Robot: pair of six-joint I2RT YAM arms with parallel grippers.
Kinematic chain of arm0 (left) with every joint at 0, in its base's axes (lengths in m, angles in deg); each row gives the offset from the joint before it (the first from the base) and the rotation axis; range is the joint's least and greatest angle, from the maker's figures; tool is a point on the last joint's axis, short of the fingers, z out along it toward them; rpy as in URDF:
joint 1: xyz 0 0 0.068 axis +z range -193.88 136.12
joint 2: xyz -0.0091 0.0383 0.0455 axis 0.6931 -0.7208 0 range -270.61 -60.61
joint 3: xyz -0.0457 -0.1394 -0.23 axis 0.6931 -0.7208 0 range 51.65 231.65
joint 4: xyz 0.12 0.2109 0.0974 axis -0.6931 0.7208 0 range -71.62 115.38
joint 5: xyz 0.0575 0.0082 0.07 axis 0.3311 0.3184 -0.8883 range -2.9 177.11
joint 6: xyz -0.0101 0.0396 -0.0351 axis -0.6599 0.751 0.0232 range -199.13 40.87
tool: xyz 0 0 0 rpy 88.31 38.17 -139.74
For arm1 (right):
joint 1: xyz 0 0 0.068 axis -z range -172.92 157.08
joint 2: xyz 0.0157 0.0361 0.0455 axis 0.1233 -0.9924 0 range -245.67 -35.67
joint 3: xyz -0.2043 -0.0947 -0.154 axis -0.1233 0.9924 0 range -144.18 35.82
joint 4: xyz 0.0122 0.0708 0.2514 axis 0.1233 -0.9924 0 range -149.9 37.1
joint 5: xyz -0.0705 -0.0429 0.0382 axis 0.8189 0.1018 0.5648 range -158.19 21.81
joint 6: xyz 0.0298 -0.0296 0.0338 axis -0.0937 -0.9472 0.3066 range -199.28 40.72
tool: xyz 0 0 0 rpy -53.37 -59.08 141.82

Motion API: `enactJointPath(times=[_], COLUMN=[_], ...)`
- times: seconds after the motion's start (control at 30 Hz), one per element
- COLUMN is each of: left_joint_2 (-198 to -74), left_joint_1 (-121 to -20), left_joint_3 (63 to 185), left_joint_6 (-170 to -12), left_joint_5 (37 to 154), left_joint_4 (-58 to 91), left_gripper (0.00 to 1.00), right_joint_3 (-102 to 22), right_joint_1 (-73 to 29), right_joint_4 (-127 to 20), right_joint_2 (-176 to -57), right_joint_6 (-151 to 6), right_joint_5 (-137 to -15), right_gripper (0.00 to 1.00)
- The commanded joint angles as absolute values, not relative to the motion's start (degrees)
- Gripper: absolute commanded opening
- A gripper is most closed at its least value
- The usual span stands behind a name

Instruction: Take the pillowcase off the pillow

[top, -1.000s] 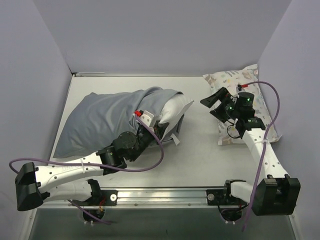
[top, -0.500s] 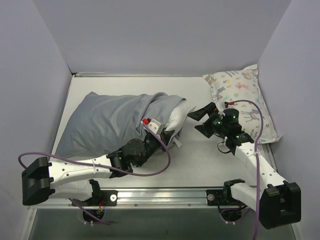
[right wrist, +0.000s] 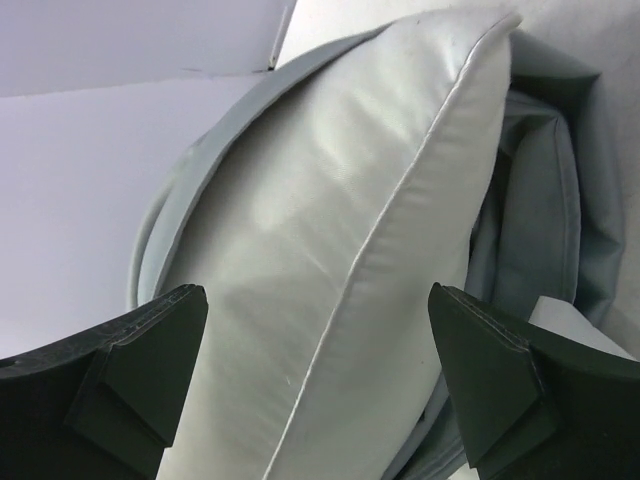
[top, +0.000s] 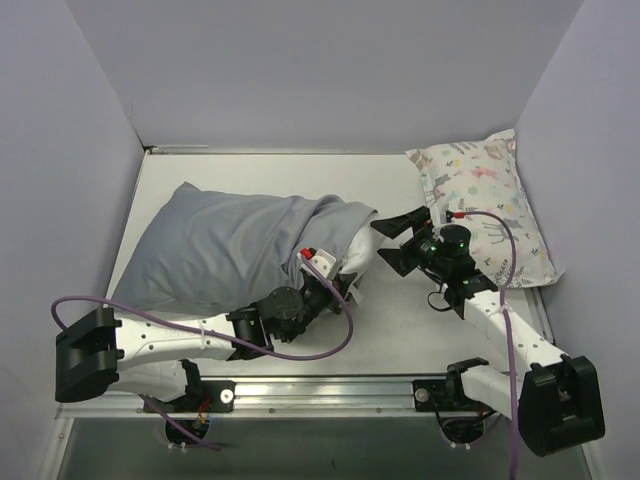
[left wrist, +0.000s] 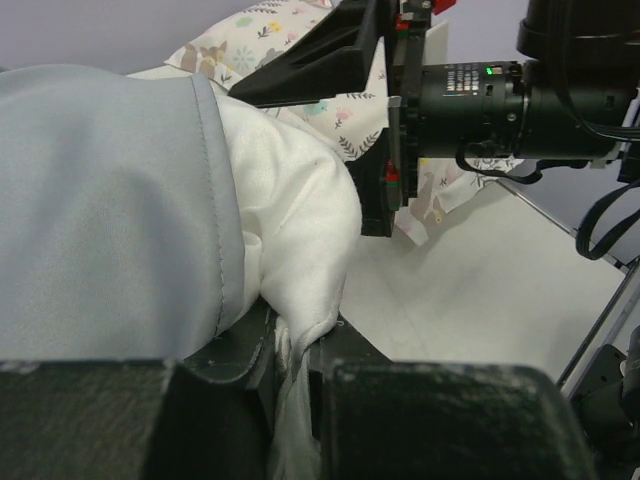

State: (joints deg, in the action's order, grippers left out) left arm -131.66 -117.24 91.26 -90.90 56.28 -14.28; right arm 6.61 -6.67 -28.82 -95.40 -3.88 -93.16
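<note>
The pillow [top: 358, 232] lies at the table's left inside the grey pillowcase [top: 220, 245], with only its white right end showing. My left gripper [top: 338, 280] is shut on a pinch of the pillow's white fabric at its near corner; in the left wrist view the gripper [left wrist: 292, 360] has the fabric [left wrist: 300, 230] bunched between the jaws, just below the pillowcase hem [left wrist: 215, 200]. My right gripper [top: 385, 242] is open and faces the bare end. In the right wrist view its gripper [right wrist: 320, 380] straddles the pillow [right wrist: 330, 230], and the pillowcase [right wrist: 550, 190] is bunched behind.
A smaller white pillow printed with pastel animals [top: 485, 195] lies at the back right against the wall, and shows in the left wrist view [left wrist: 290, 22]. Grey walls close in the table on three sides. The right arm's cable [top: 500, 250] loops over the printed pillow.
My right gripper has moved left from over the printed pillow to the white end of the big pillow, still open. My left arm has shifted right and nearer, keeping its pinch.
</note>
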Motion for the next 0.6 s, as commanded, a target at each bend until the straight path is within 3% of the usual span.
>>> enactJointPath(times=[0.0,0.37,0.57], left_joint_2=[-131.6,-134.3,-135.4], left_joint_1=[-118.6,-119.0,-118.7], left_joint_3=[93.9,96.7,97.8], left_joint_6=[-92.0,-90.9,-91.1], left_joint_5=[58.3,66.1,77.6], left_joint_4=[-24.0,-20.5,-16.6], left_gripper=[0.0,0.0,0.0], right_joint_3=[4.4,5.2,3.8], right_joint_1=[-8.8,-10.5,-10.9], right_joint_4=[-23.3,-14.3,-12.0], right_joint_2=[-98.9,-105.0,-107.1], right_joint_6=[-1.4,3.2,3.4], right_joint_5=[-96.1,-101.1,-104.0], right_gripper=[0.99,1.0,1.0])
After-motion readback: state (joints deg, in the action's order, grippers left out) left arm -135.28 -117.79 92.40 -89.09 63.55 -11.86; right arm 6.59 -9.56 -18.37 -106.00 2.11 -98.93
